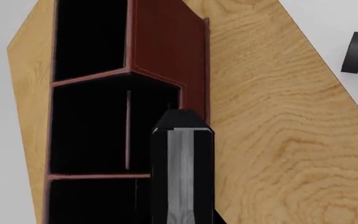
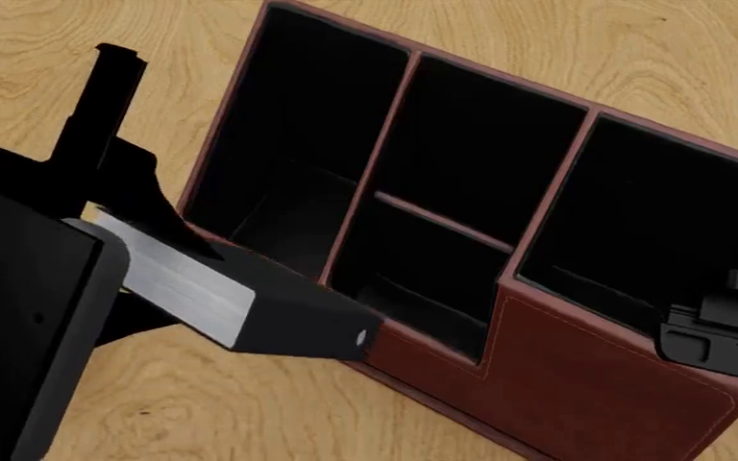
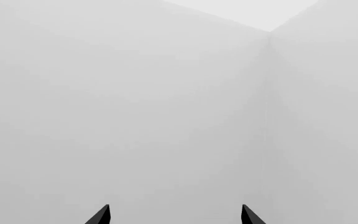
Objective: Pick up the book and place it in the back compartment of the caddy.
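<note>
Above the caddy's (image 2: 575,384) near rim | your left gripper (image 2: 151,254) had its fingers clamped on the book (image 2: 234,303), carried tilted over the cells | you needed to align it squarely over the back compartment (image 2: 427,264) before lowering | right gripper (image 3: 175,215) fingers spread, empty, facing blank wall

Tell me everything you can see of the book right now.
The book is a thick black hardcover with greyish-white page edges and a tiny white mark near one corner. It is off the table, tilted, held by the left gripper, whose fingers are mostly hidden. Its free end hangs over the caddy's near wall, above the cells, inside none yet. In the left wrist view it points at that wall.
</note>
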Available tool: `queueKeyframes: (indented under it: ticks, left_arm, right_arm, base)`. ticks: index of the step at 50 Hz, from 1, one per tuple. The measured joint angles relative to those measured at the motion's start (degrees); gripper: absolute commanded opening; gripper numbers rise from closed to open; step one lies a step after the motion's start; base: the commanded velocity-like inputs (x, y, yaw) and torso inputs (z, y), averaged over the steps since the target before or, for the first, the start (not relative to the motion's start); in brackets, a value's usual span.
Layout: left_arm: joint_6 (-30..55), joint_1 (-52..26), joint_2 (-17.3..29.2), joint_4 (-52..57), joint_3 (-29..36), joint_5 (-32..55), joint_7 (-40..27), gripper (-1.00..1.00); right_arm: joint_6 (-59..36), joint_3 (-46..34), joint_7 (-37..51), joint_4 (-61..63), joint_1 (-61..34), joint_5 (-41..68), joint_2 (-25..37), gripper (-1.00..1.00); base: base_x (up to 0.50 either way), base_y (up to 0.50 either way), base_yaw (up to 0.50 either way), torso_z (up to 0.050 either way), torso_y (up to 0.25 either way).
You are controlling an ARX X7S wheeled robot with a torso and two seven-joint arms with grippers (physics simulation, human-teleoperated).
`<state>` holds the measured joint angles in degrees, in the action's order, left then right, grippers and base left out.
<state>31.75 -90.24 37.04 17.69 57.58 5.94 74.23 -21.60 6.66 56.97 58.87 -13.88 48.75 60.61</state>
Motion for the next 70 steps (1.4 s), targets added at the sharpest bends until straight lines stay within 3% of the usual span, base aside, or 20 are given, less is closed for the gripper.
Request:
queueKeyframes:
  ticks: [36,70]
  left_arm:
    - [-12.5,-2.9,-12.4,-20.3,3.9,-3.1,-1.8,-1.00]
    - [-24.7,-2.2,-20.7,-38.3,7.5,-5.6,-4.3,-1.00]
  right_arm:
    - [2.1,-1.8,3.0,0.0,-1.2,1.5,3.5,1.00]
    - [4.3,-1.8,4.5,-0.8,-0.1,2.2,6.0,1.00]
  base:
    - [0.00,0.00,0.00,0.000,0.001]
    - [0.00,0.00,0.00,0.000,0.001]
